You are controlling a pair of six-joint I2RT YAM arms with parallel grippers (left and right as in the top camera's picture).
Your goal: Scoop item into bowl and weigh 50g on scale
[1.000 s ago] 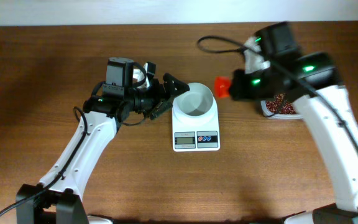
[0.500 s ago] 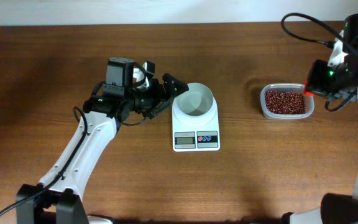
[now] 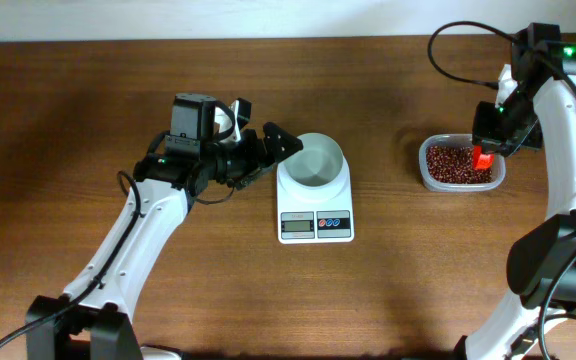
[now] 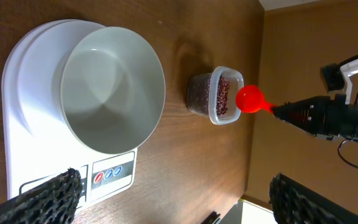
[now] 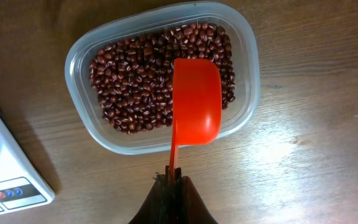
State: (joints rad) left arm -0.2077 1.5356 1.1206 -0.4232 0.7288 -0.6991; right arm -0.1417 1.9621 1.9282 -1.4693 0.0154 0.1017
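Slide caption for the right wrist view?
Right tool grips the scoop by its handle over the tub of red-brown beans; scale corner at lower left.

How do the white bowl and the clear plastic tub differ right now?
The bowl is round, opaque white and empty; the tub is rounded-rectangular, clear and holds red-brown beans. The bowl sits on the scale; the tub sits on the table. Both stand upright, open-topped.

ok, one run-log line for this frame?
stage: scoop over tub | right gripper: shut on scoop handle, scoop above beans | left gripper: open, beside bowl | bowl: empty, on scale
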